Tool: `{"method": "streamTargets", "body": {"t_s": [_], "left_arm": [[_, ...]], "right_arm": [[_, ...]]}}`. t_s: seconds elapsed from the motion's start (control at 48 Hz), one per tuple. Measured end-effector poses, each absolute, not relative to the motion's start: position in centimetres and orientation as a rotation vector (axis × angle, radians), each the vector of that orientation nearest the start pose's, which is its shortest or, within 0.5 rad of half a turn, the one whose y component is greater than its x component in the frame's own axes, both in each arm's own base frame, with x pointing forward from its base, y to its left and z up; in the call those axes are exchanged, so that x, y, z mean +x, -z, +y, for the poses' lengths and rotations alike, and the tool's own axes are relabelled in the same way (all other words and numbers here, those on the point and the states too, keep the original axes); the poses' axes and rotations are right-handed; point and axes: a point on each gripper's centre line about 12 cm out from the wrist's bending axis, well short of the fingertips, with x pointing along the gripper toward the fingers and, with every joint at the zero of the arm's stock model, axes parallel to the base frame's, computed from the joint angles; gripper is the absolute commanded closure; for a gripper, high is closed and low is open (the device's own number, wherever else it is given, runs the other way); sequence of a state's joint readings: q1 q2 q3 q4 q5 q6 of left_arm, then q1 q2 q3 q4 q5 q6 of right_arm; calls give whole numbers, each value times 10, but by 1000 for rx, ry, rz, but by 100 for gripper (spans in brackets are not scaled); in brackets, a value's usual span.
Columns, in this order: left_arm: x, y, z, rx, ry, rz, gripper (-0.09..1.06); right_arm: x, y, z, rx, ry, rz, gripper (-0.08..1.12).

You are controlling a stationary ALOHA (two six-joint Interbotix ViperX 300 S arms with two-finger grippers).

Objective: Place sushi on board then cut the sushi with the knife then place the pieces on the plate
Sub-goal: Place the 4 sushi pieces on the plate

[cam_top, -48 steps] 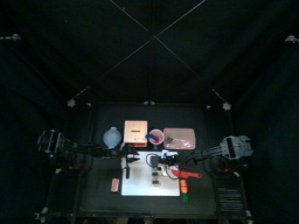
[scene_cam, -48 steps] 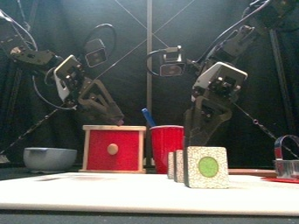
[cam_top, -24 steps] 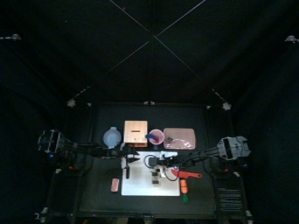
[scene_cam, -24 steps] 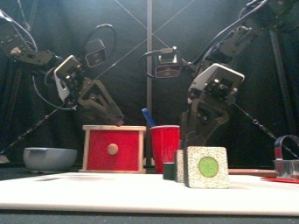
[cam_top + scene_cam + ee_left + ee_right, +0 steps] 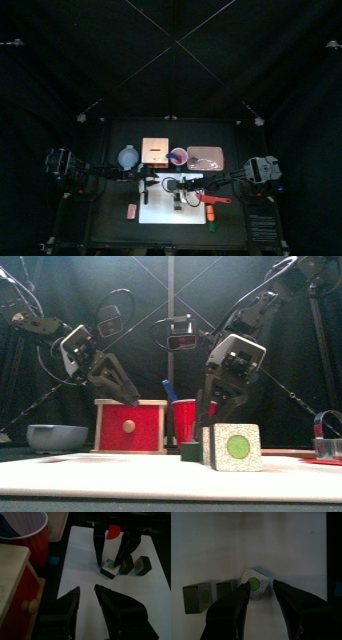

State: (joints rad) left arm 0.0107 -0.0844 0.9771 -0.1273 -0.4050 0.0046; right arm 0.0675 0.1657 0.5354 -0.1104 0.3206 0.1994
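Dark green sushi piece (image 5: 254, 585) is pictured on the white cutting board (image 5: 211, 547), between the jaws of the spread right claw (image 5: 260, 587); judged light and stiff, best pinched by its flat sides. Alongside, the left claw (image 5: 85, 588) is spread too.

Sushi pieces (image 5: 237, 446) stand on the board (image 5: 107, 474) — behind it, left to right, bowl (image 5: 128, 156), box (image 5: 156, 151), cup (image 5: 178, 156), tray (image 5: 205, 155).

The tool (image 5: 260, 586), jaws parted, flanks one sushi piece (image 5: 254, 583).
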Motion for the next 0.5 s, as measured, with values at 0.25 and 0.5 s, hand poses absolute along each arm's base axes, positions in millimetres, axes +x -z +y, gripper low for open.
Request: {"method": "streamTargets", "body": {"t_s": [0.25, 0.5], "left_arm": [[326, -141, 9, -102, -88, 490, 25], [325, -141, 9, -102, -88, 491, 25]], "right_arm": [[398, -118, 8, 36, 56, 1057, 25], [395, -126, -9, 37, 89, 1054, 24]]}}
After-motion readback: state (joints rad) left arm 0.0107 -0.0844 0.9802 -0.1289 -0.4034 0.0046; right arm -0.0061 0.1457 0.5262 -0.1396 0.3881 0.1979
